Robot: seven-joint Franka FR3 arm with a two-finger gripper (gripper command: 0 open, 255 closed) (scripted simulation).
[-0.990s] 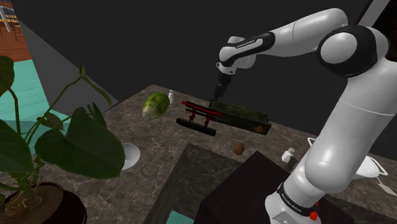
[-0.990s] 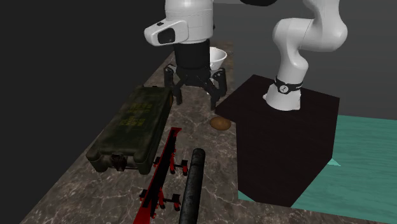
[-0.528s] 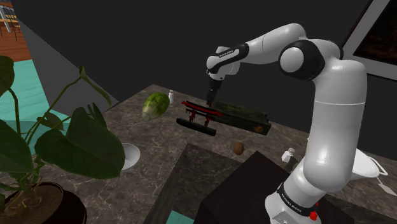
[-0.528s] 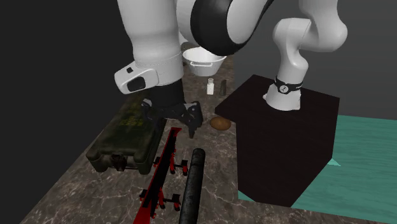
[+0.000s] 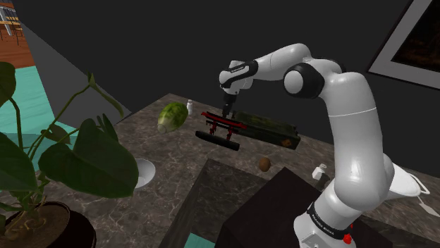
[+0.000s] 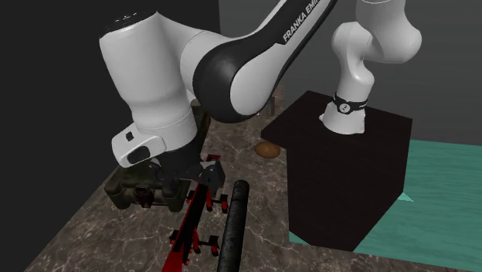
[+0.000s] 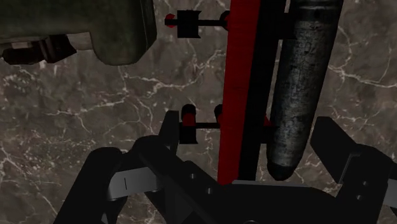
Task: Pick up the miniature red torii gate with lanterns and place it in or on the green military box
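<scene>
Gripper (image 7: 249, 130) over the dark marbled countertop (image 7: 76, 146). The jaws stand released and spread wide, clasping nothing.

Red torii gate (image 7: 240, 76): it rests on the countertop, and its long red top beam runs straight through the gap between the two fingers. Marble shows between each finger and the beam. Small red lanterns on black bars stick out from the beam, one pair just beside one fingertip (image 7: 172, 124); contact there cannot be judged.

Dark grey cylinder (image 7: 299, 83): it lies alongside the gate, also within the gap and nearer the other finger, with a strip of marble between the two.

Green military box (image 7: 76, 28): it sits outside the jaws, beyond the lantern-side finger, near the gate but apart from it.

Shoulder view: gripper (image 5: 225, 113) points down, just above the gate (image 5: 223, 125), with the box (image 5: 271, 128) behind it.

Second exterior view: gripper (image 6: 174, 184) is low over the far end of the gate (image 6: 193, 224), and the box (image 6: 122, 189) is just beside it, partly hidden by the wrist. A brown round object (image 6: 266, 149) lies well apart from the jaws, toward the black stand (image 6: 340, 178).
</scene>
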